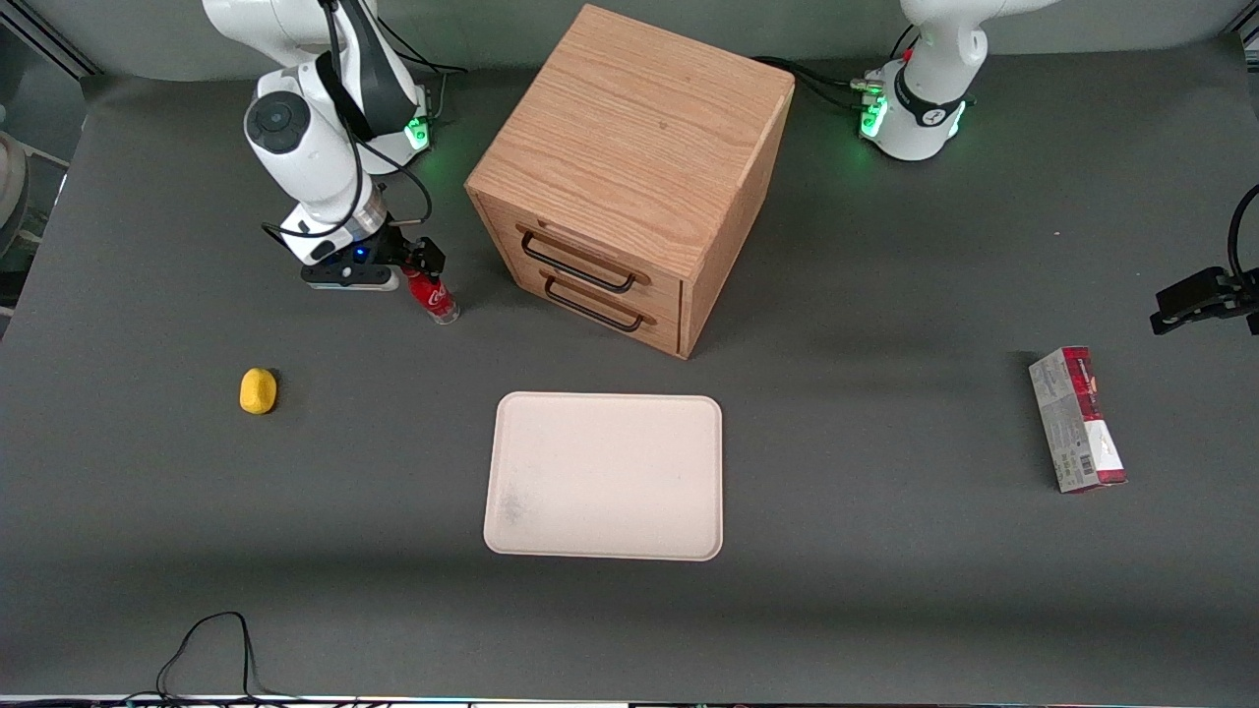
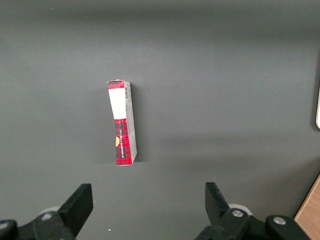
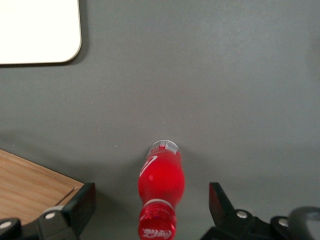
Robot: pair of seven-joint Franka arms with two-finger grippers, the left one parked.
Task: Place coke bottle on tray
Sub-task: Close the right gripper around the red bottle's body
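The coke bottle (image 1: 433,296) is small and red with a red cap and a clear base. It stands upright on the grey table beside the wooden drawer box. My right gripper (image 1: 417,260) hangs just above its cap. In the right wrist view the gripper (image 3: 151,206) is open, with one black finger (image 3: 82,204) on each side of the bottle (image 3: 161,179) and not touching it. The pale cream-pink tray (image 1: 605,477) lies flat, nearer the front camera than the bottle and the box. Its corner shows in the right wrist view (image 3: 35,30).
The wooden drawer box (image 1: 629,177) with two black handles stands close beside the bottle; its edge shows in the right wrist view (image 3: 30,187). A yellow lump (image 1: 258,390) lies nearer the front camera than the gripper. A red-and-grey carton (image 1: 1077,418) lies toward the parked arm's end.
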